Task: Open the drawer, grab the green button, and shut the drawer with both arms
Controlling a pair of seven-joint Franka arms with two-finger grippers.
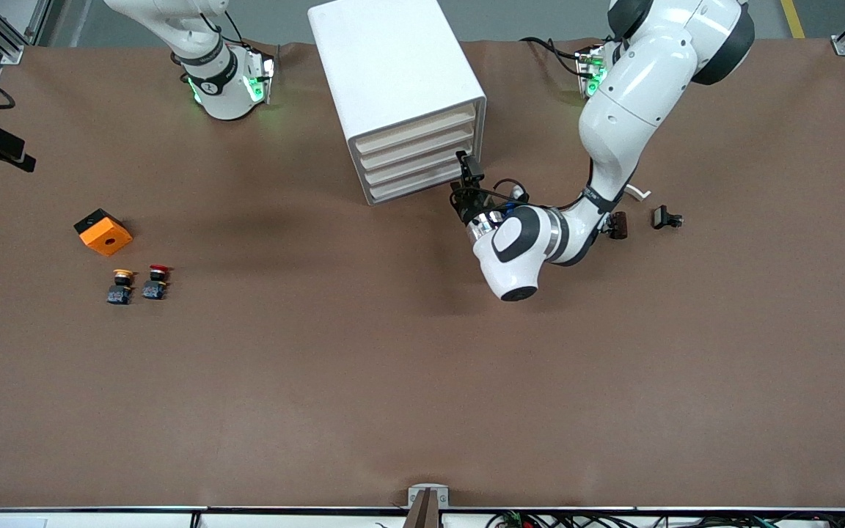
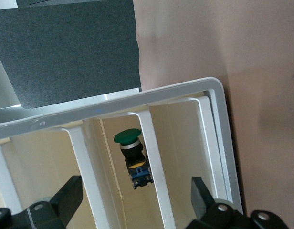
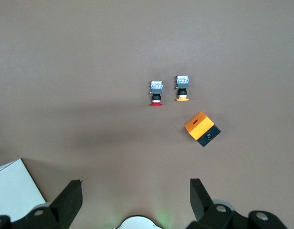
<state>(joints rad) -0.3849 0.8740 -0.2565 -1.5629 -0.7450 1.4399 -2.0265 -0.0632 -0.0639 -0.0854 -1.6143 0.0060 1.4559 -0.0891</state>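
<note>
Inside the drawer unit lies one button; both claws released.

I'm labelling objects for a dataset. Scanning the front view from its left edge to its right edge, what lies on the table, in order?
orange box → yellow-capped button → red-capped button → white drawer cabinet → left gripper at the cabinet's drawer fronts → small brown part → small black part.

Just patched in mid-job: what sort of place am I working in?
Probably a robotics lab bench: two white arms on a brown-covered table, a white drawer unit, and loose push buttons.
</note>
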